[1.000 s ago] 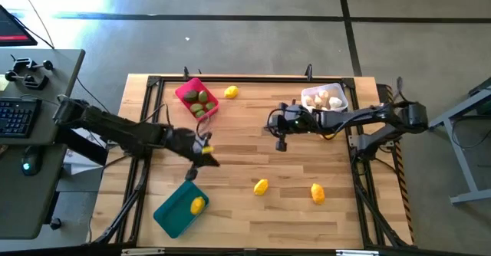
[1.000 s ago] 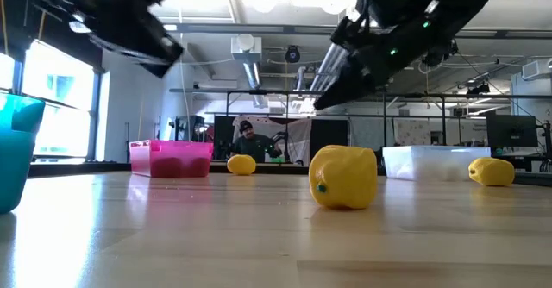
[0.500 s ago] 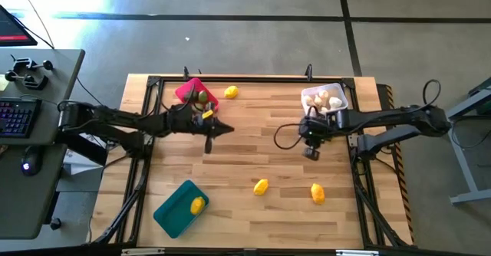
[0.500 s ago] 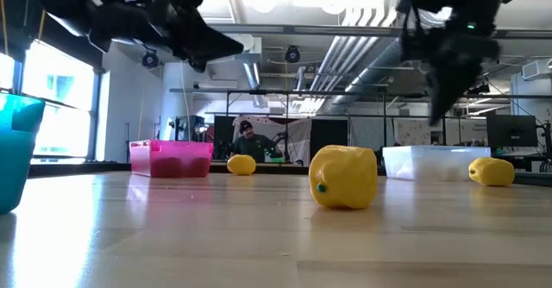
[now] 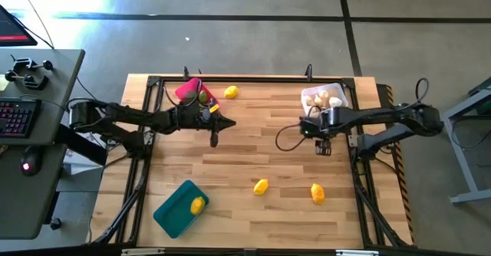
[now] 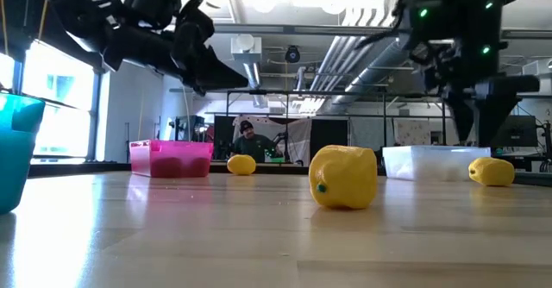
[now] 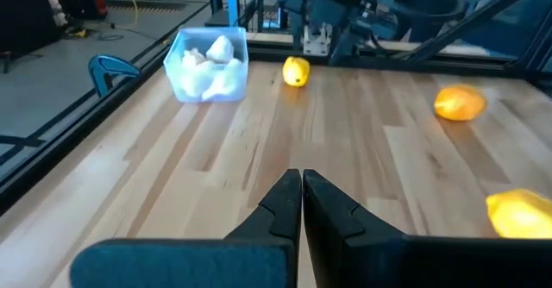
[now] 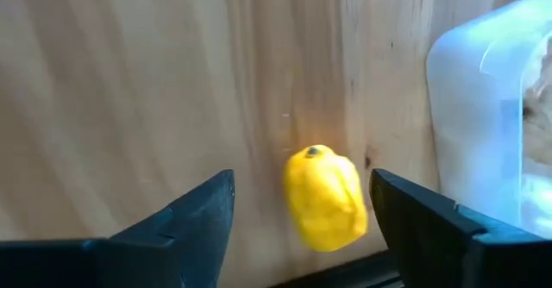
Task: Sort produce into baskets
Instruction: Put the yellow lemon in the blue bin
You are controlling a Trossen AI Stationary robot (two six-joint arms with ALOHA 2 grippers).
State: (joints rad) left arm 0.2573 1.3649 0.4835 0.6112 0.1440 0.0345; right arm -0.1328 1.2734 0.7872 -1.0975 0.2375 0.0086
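Teal basket (image 5: 179,208) at near left of surface (image 5: 253,156), one lemon (image 5: 198,205) inside. Two lemons (image 5: 261,186) loose near centre. Left end effector (image 5: 214,139) fingers together, empty, just beside pink basket (image 5: 186,92). Right end effector (image 5: 323,147) fingers apart, empty, by white basket (image 5: 324,97) of garlic (image 5: 322,99). Far edge: another lemon (image 5: 231,92).
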